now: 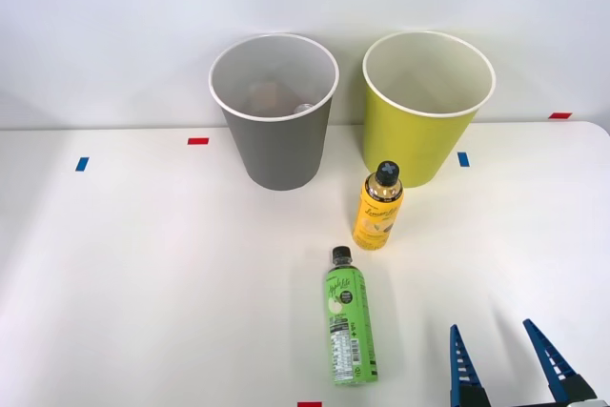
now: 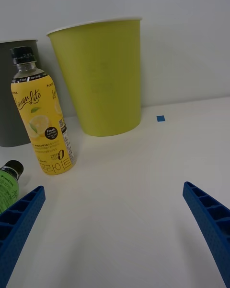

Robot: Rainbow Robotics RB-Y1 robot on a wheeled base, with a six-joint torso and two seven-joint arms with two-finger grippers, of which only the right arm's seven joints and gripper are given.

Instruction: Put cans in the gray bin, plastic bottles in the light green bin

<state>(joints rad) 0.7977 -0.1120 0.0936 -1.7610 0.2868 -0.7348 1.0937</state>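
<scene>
A green plastic bottle (image 1: 349,325) lies on its side on the white table, black cap pointing toward the bins; its cap end (image 2: 8,182) shows in the right wrist view. A yellow lemon-drink bottle (image 1: 378,207) (image 2: 43,117) stands upright in front of the light green bin (image 1: 419,131) (image 2: 103,77). The gray bin (image 1: 276,131) (image 2: 12,105) stands to that bin's left, with something pale inside it. My right gripper (image 1: 510,359) (image 2: 112,230) hovers open and empty at the table's near edge, right of the lying bottle.
Small blue tape marks (image 1: 82,164) (image 1: 463,159) and red ones (image 1: 197,141) (image 1: 559,115) dot the table (image 1: 143,283). A white wall rises behind the bins. Open tabletop stretches left of the bottles and between the gripper and the bins.
</scene>
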